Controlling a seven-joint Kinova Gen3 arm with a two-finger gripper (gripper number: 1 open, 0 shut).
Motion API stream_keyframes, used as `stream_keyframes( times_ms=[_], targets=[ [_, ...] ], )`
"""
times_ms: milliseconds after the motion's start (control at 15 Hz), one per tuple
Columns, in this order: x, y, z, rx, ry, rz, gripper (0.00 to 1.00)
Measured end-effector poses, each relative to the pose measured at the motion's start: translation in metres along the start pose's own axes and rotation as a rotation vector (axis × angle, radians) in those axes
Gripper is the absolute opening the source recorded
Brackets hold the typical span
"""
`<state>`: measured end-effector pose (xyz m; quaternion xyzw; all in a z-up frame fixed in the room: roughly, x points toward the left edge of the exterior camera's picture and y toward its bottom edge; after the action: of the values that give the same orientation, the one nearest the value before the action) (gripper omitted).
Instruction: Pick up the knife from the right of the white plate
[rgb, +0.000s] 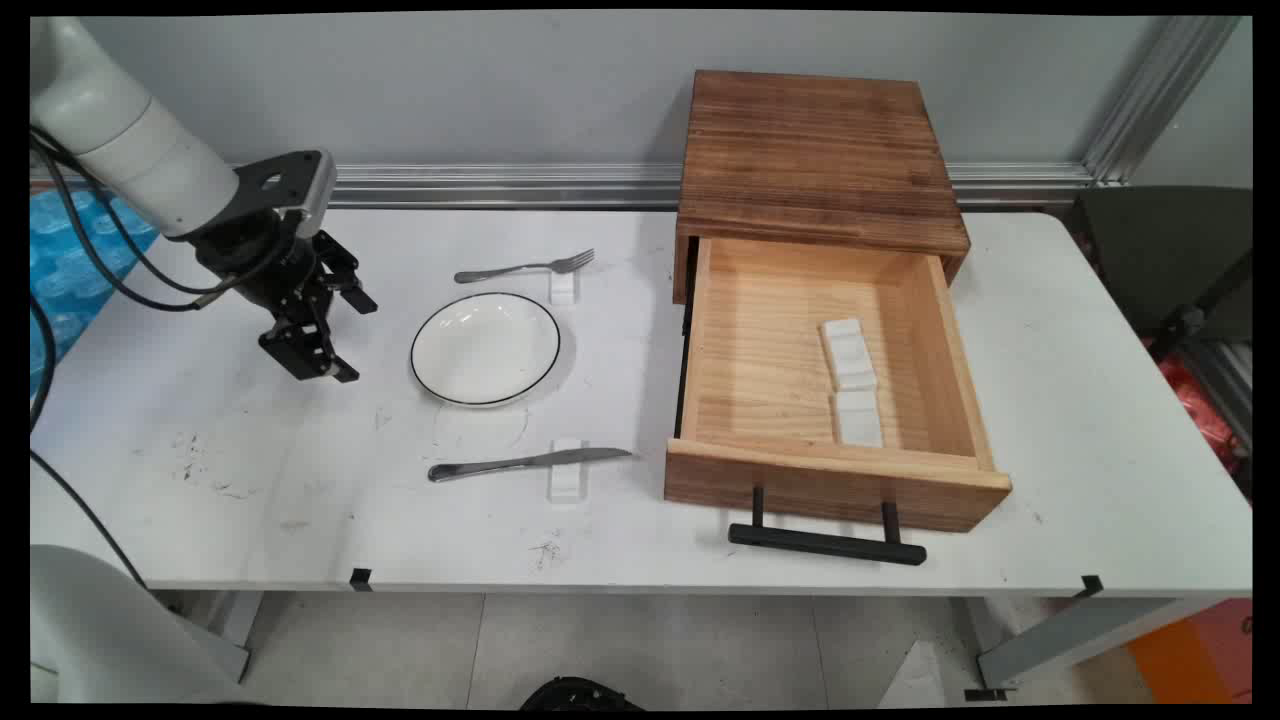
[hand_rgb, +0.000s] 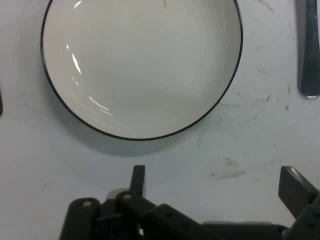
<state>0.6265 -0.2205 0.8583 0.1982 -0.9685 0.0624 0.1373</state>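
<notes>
The gripper (rgb: 335, 338) hovers over the counter (rgb: 250, 450) near the black-rimmed plate (rgb: 486, 348), jaws spread and empty.

A white table (rgb: 1080, 400), scuffed on its left. On it: a plate (rgb: 486, 348) left of centre, a fork (rgb: 525, 267) on a white rest (rgb: 564, 287) beyond it, a knife (rgb: 528, 463) on another rest (rgb: 566, 482) nearer, and a wooden drawer box (rgb: 815, 160) right of centre, its drawer (rgb: 830, 480) pulled out.
</notes>
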Motion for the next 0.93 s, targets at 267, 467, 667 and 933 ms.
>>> stream_keyframes(
  times_ms=[267, 467, 667, 933],
  targets=[
    [0.009, 0.0, 0.005, -0.001, 0.016, -0.003, 1.0],
    [0.026, 0.003, 0.009, 0.006, 0.035, 0.002, 1.0],
    [0.049, 0.017, 0.015, 0.017, 0.063, 0.014, 1.0],
    [0.071, 0.04, 0.022, 0.018, 0.087, 0.024, 1.0]
  ],
)
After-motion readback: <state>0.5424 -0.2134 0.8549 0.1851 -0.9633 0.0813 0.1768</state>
